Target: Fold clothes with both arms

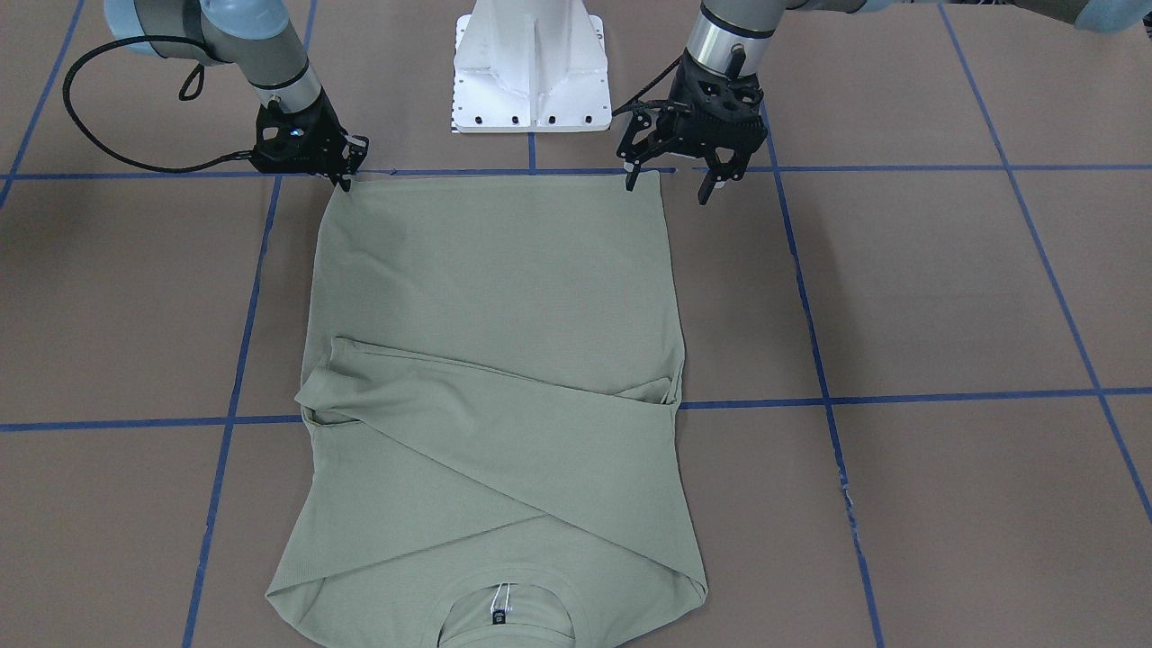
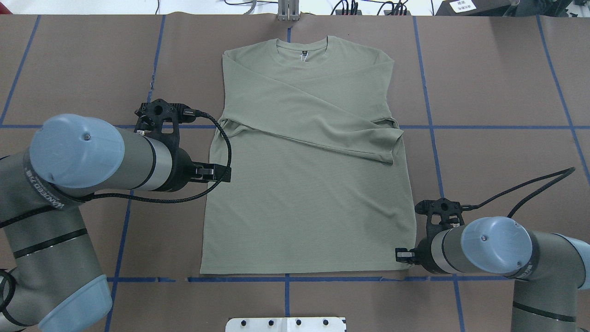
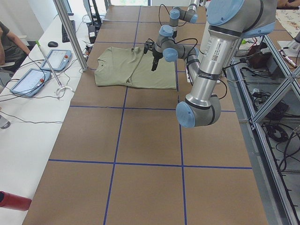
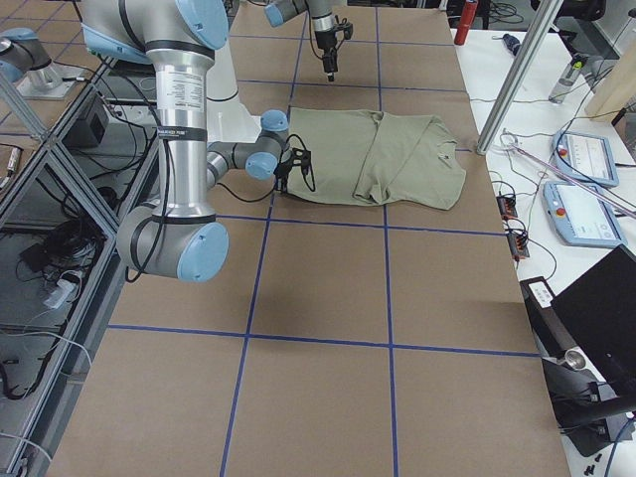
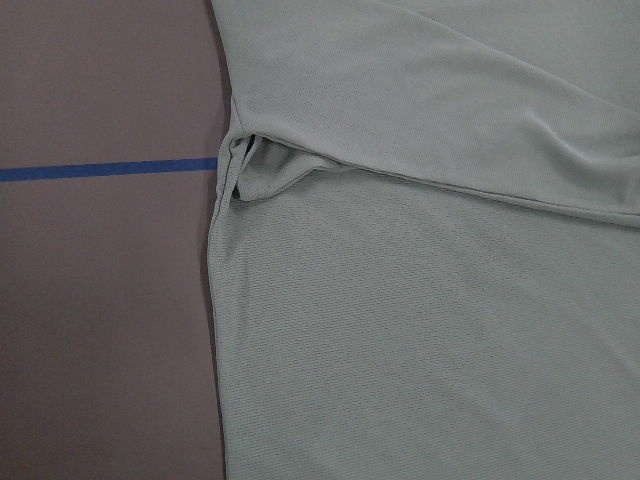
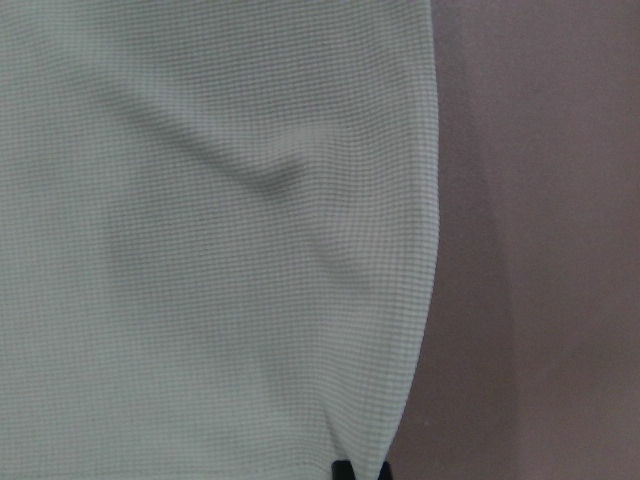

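The pale green long-sleeve shirt point(image 1: 495, 279) lies flat on the table with both sleeves folded across its chest. Its neck and label point(image 2: 303, 54) point away from the robot. My right gripper point(image 1: 346, 183) is down at one hem corner and shut on the fabric. The right wrist view shows its fingertips point(image 6: 342, 468) at that hem edge. My left gripper point(image 1: 668, 186) hovers open well above the other hem corner, with nothing between its spread fingers. In the overhead view its fingers are visible at the end of the left arm point(image 2: 138, 161). The left wrist view looks down on a folded sleeve edge point(image 5: 250, 170).
The white pedestal base point(image 1: 531, 72) stands just behind the hem. Blue tape lines point(image 1: 900, 168) grid the brown tabletop. A side bench with tablets point(image 3: 28, 79) and cables runs past the collar end.
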{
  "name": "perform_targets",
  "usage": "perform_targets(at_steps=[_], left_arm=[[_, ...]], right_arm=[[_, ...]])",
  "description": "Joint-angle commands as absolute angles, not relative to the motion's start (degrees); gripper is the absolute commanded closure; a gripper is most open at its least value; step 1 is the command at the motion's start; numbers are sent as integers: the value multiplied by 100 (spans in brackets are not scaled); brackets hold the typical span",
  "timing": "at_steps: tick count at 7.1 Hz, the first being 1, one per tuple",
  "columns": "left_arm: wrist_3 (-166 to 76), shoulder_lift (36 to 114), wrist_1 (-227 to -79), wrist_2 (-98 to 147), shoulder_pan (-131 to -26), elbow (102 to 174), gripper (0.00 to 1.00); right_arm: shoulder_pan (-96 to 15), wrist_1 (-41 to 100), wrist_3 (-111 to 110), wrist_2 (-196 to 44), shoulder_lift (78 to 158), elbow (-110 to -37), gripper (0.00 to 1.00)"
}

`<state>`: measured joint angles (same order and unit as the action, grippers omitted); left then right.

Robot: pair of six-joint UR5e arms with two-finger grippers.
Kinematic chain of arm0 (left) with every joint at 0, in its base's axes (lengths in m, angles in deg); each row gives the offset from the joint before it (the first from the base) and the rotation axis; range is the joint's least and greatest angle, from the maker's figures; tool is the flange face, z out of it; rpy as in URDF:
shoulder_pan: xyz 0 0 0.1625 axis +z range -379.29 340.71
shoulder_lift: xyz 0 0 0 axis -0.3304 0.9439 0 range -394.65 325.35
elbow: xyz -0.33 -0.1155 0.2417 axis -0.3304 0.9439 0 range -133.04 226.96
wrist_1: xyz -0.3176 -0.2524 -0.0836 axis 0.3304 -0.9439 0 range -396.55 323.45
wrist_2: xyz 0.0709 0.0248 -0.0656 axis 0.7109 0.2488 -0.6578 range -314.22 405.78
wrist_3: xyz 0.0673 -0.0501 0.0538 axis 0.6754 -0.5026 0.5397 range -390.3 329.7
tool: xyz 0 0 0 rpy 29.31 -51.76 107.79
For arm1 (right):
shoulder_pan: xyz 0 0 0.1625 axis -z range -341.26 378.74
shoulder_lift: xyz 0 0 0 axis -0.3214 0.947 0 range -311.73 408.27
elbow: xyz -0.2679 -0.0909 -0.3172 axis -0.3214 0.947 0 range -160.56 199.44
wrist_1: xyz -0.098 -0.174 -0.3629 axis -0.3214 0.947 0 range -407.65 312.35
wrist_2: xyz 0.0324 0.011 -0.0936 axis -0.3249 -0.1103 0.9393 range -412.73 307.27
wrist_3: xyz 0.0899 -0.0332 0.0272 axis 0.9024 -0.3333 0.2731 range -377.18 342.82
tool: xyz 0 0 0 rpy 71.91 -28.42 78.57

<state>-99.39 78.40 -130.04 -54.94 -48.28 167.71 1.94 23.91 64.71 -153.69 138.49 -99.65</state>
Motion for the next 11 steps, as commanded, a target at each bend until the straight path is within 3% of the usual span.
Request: perform_targets(at_steps=[1,3,6,8,9,11], left_arm=[[-11050,7741,-13016,-5390,-4044,16572,0],[-11695,7732,-12990,-5040,-3382,16133,1],[-11687,7363,-12989,-4906,-3247,15946,3],[-11696,7336,-12989,-4923,-3143,15929,12],[-11696,7345,-12998,-4923,-3116,15885,24],[-11696,7345,-12989,-4941,-3107,15885,35]], right_arm=[[56,2390,6509,-15354,13845,-10227,100],[3,2381,6509,-15371,13836,-10343,100],[-129,2381,6509,-15415,13714,-10360,100],[-164,2381,6509,-15424,13704,-10378,100],[-191,2381,6509,-15433,13704,-10378,100],[-235,2381,6509,-15494,13695,-10387,100]])
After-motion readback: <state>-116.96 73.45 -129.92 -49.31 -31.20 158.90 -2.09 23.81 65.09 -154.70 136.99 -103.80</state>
